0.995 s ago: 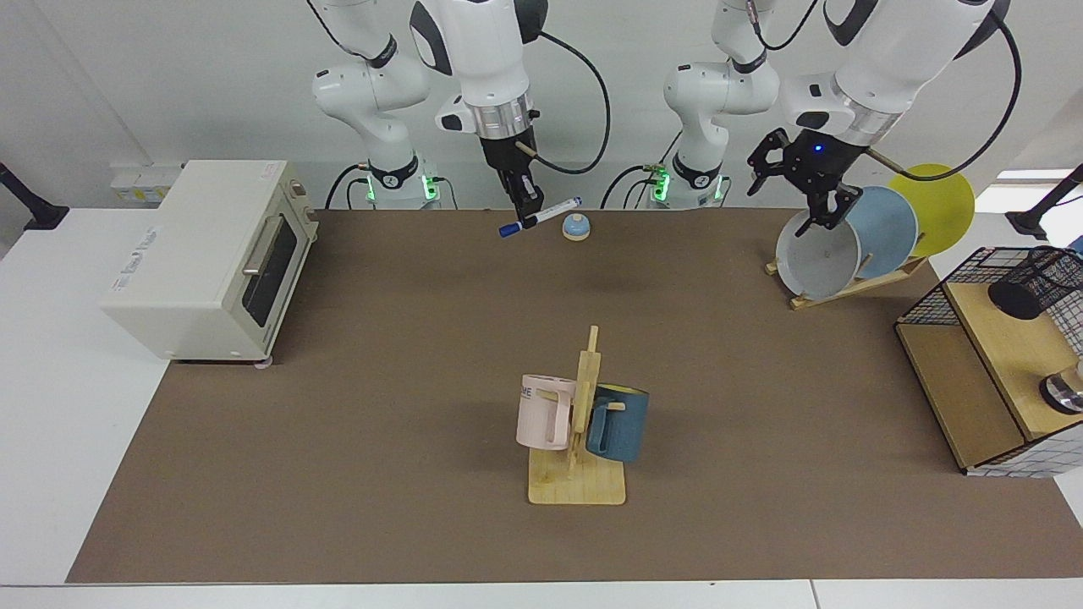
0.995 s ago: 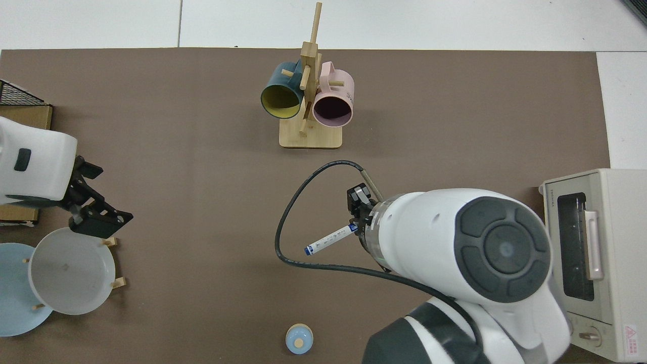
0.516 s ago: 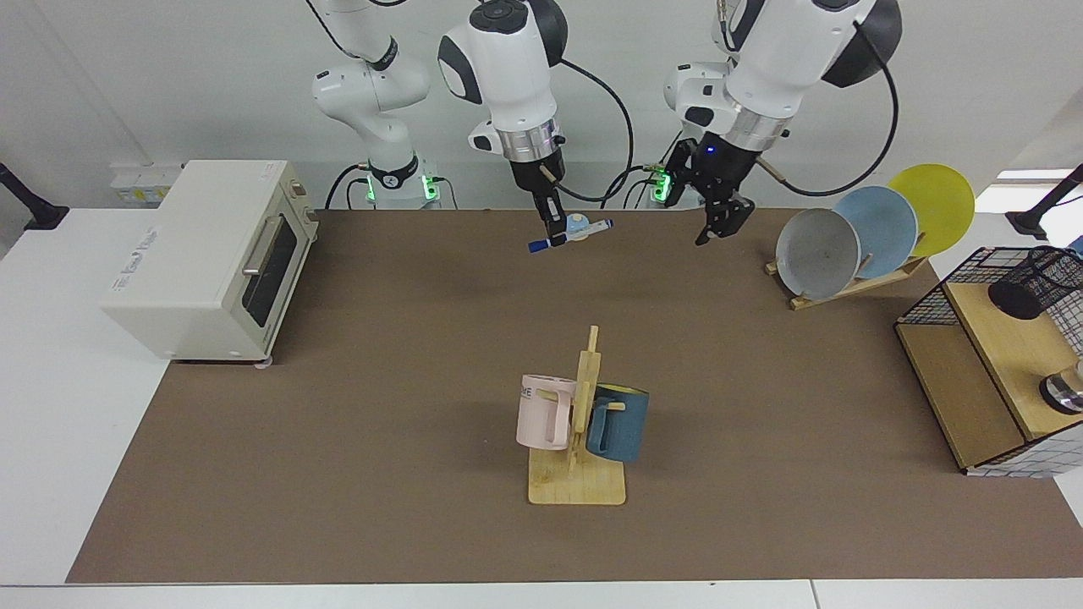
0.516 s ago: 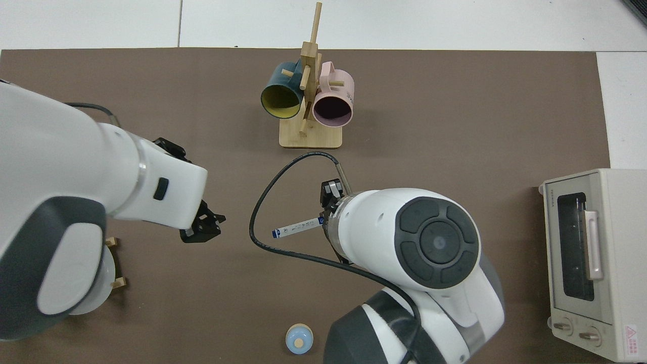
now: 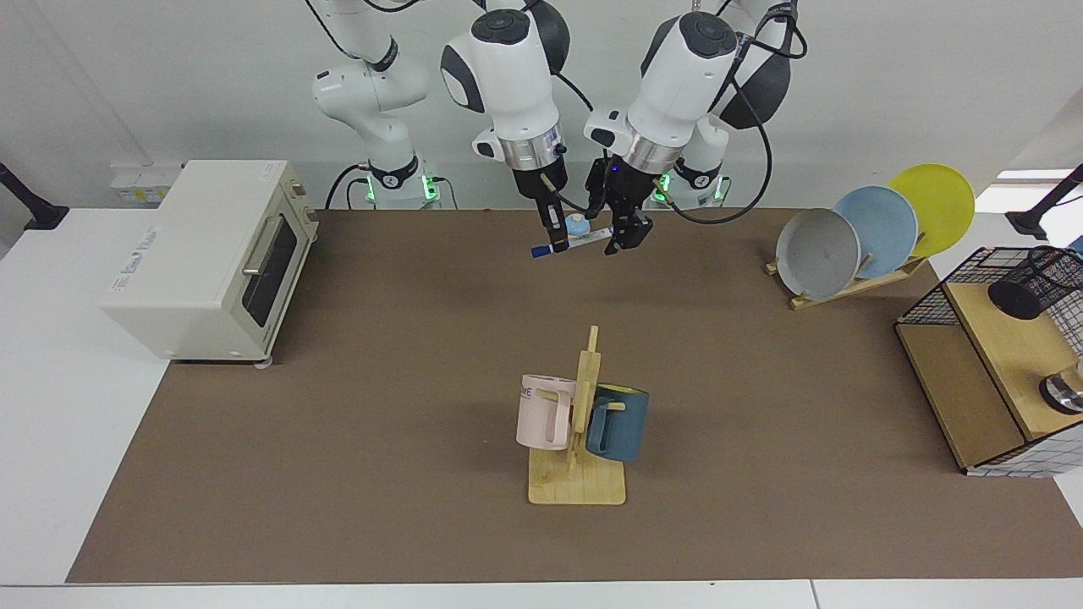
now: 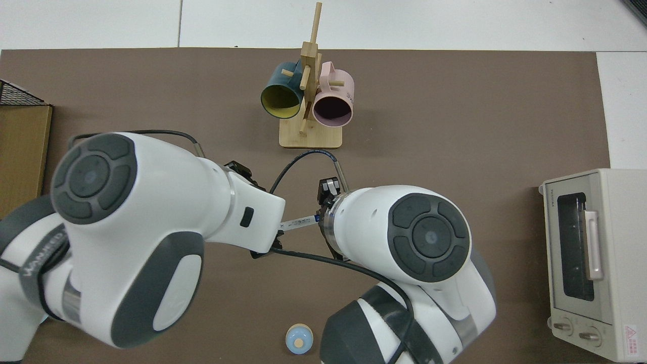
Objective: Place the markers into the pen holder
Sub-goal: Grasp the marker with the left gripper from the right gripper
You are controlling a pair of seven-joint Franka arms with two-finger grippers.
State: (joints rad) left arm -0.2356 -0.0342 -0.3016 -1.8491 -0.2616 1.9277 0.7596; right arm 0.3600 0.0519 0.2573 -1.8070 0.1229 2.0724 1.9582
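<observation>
In the facing view, the right gripper point(image 5: 552, 233) hangs above the far edge of the brown table point(image 5: 338, 406), near the middle of that edge, and it pinches the slim whiteboard marker with white barrel and blue ends point(image 5: 568, 242) close to its blue end, so the marker lies almost level in the air. The left gripper point(image 5: 623, 235) is at the other end of the marker, fingers pointing down; they seem to stand around the barrel tip, but I cannot tell if they are already pressed on it. The small black metal-mesh pen holder point(image 5: 1028, 288) lies tilted on the top wooden shelf of the large black wire-frame rack point(image 5: 973, 372) at the table's edge by the left arm's side, well apart from both grippers. My judgement is that the step in hand is a handover from right to left. To do it well, the left gripper should close firmly on the free end before the right one lets go, and the marker should stay level so it does not slip. In the top view, only a short piece of the marker's white barrel point(image 6: 299, 223), with small printing, shows between the two big white arm bodies; both grippers are mostly hidden under them, above the middle of the table, near the wooden mug stand with a pink and a dark blue mug point(image 6: 308, 101).
</observation>
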